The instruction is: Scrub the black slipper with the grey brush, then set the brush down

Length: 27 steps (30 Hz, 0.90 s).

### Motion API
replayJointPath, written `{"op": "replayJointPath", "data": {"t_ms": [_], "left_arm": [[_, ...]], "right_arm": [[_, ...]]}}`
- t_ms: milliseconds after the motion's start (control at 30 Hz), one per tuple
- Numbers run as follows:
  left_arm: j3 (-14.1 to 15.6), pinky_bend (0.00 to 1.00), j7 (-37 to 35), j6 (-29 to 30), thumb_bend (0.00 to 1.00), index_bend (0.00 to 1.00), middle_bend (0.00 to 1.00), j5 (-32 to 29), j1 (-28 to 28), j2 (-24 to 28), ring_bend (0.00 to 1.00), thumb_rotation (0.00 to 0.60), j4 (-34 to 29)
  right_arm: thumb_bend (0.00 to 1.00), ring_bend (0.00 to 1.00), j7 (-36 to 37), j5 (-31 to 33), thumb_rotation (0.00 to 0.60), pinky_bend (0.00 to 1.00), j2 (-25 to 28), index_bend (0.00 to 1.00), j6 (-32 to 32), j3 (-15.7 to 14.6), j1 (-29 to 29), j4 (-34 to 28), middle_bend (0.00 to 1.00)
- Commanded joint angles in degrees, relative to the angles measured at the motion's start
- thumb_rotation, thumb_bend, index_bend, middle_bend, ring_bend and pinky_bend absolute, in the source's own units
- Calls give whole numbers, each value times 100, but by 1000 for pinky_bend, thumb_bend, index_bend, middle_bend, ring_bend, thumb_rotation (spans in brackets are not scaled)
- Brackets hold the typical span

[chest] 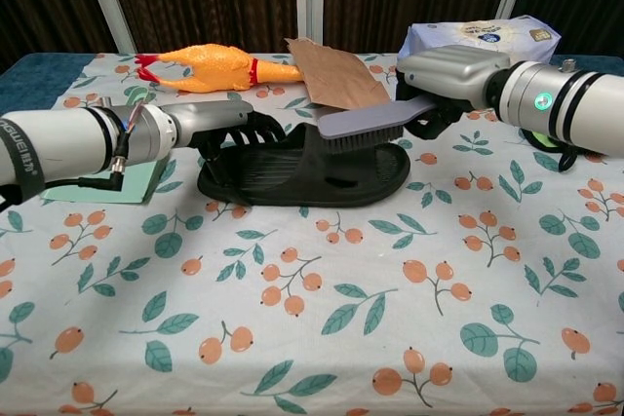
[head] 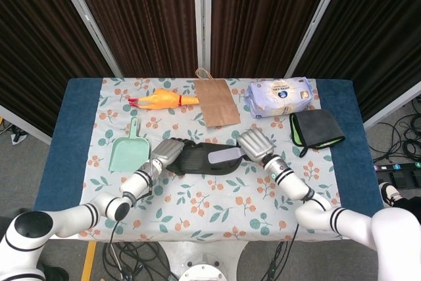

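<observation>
Fingers (chest: 437, 122) of the right hand (chest: 450, 77) clasp the handle of the grey brush (chest: 366, 126), whose bristles rest on the strap of the black slipper (chest: 302, 169). At the slipper's heel end, the left hand (chest: 210, 120) presses its curled fingers (chest: 255, 128) down on the rim, holding it to the floral tablecloth (chest: 322, 309). Beyond the left hand lies a green dustpan (head: 127, 152); behind the slipper sit a rubber chicken (chest: 210, 67) and a paper bag (chest: 336, 75).

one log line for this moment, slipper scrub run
phase: scrubbing | left robot hand: holds black slipper heel | right robot hand: grips grey brush, bristles on slipper strap | brush not yet set down
</observation>
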Motion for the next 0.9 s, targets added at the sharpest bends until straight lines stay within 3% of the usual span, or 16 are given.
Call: {"op": "replayJointPath", "data": {"t_ms": [33, 233, 500, 600, 733, 900], "left_arm": [[2, 322, -36, 22, 17, 319, 422, 14, 6, 12, 304, 600, -22], [14, 344, -83, 31, 17, 341, 452, 16, -2, 12, 335, 600, -10], [55, 344, -107, 77, 17, 342, 453, 36, 28, 71, 336, 600, -41], [61, 344, -121, 89, 17, 342, 453, 52, 28, 88, 336, 600, -61], [51, 344, -136, 82, 16, 342, 453, 59, 5, 106, 335, 600, -91], [56, 344, -93, 76, 16, 342, 453, 48, -27, 126, 336, 600, -128]], "right_arm": [[786, 1000, -254, -137, 600, 1000, -391, 1000, 163, -78, 40, 447, 1000], [785, 1000, -394, -233, 600, 1000, -871, 1000, 258, -159, 19, 1110, 1000], [786, 1000, -116, -261, 600, 1000, -808, 1000, 351, -199, -198, 1651, 1000], [787, 1000, 120, -344, 600, 1000, -615, 1000, 549, -186, -305, 1471, 1000], [787, 1000, 540, -663, 600, 1000, -275, 1000, 953, -200, -386, 758, 1000], [786, 1000, 234, -759, 600, 1000, -266, 1000, 821, -180, -223, 381, 1000]]}}
